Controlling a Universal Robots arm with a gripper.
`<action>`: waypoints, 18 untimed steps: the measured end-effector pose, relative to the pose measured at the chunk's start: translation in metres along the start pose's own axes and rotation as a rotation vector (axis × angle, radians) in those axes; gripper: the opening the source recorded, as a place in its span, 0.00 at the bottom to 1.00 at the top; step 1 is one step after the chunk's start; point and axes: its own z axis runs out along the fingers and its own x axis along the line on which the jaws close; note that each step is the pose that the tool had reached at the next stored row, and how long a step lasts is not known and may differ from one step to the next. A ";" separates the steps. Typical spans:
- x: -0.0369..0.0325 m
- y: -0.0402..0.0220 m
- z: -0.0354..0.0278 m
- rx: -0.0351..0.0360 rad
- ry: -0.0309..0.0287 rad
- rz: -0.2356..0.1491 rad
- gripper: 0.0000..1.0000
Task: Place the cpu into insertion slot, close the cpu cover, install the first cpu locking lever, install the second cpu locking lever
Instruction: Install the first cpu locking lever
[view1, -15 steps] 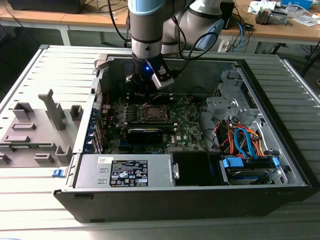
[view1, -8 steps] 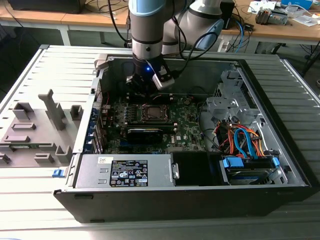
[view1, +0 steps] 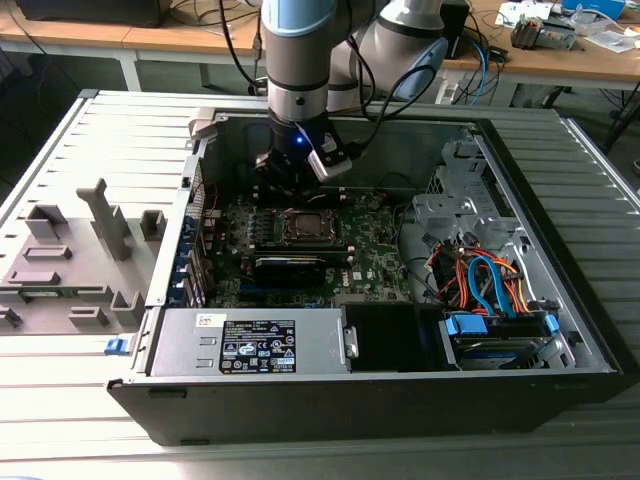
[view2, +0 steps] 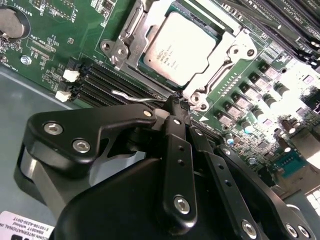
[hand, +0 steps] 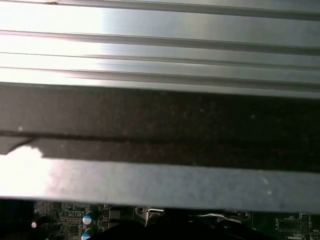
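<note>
Second wrist view: the cpu (view2: 179, 46) sits under the closed cpu cover (view2: 227, 52); the pincer (view2: 176, 102), seemingly shut at its six o'clock, should press the wire lever (view2: 131, 96) down gently.

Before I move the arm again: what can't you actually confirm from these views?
- Locking levers latched or not: the claw hides the chip's near corner in the second wrist view.
- Chip socket detail: too small in the exterior view.
- First wrist view: the case wall blocks the board.
</note>
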 end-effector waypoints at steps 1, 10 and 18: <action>-0.0009 -0.0001 0.0004 0.0002 0.0000 0.000 0.11; -0.0080 -0.0006 0.0049 0.0002 -0.0001 0.000 0.11; -0.0132 -0.0012 0.0094 0.0014 0.0001 0.000 0.11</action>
